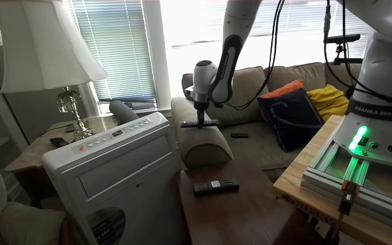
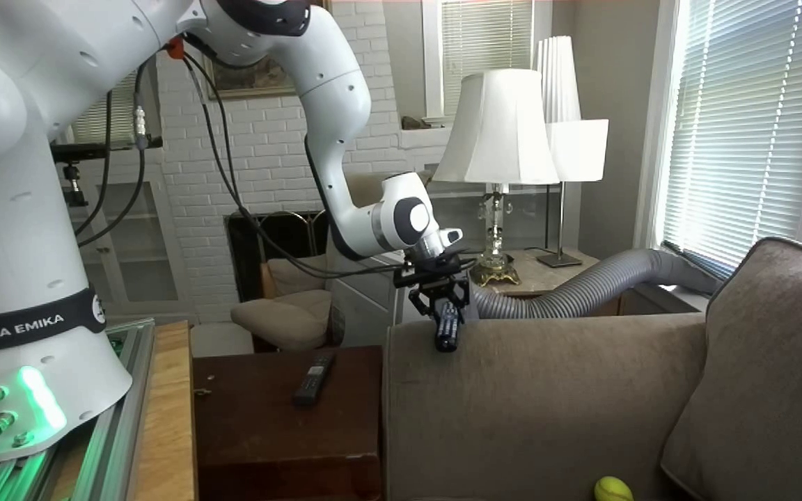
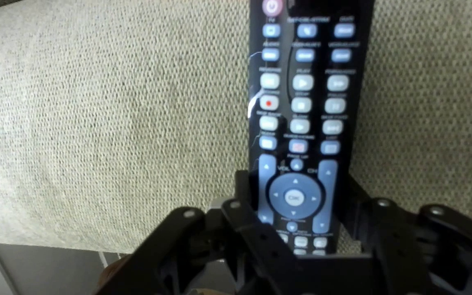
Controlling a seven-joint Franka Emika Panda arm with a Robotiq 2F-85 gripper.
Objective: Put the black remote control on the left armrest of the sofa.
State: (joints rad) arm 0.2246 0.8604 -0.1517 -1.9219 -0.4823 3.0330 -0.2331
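Note:
The black remote control [image 3: 301, 123], with blue and white buttons, lies lengthwise between the fingers of my gripper [image 3: 294, 196] in the wrist view. The gripper is shut on its sides near the lower part. Remote [image 1: 211, 123] and gripper [image 1: 200, 124] are over the top of the left armrest [image 1: 199, 144], a rolled grey-brown arm of the sofa [image 1: 260, 148]. In an exterior view the remote [image 2: 447, 328] points toward the camera at the top edge of the armrest [image 2: 547, 396]. Whether it touches the fabric I cannot tell. Its lower end is hidden behind the gripper.
Another black remote with a pale patch [image 1: 215, 187] lies on a dark wooden table [image 1: 237, 217]. A small plain black oblong [image 1: 239, 135] lies on the sofa seat, near pillows [image 1: 288, 119]. A white appliance [image 1: 124, 163] stands beside the armrest. A tennis ball [image 2: 612, 489] lies low.

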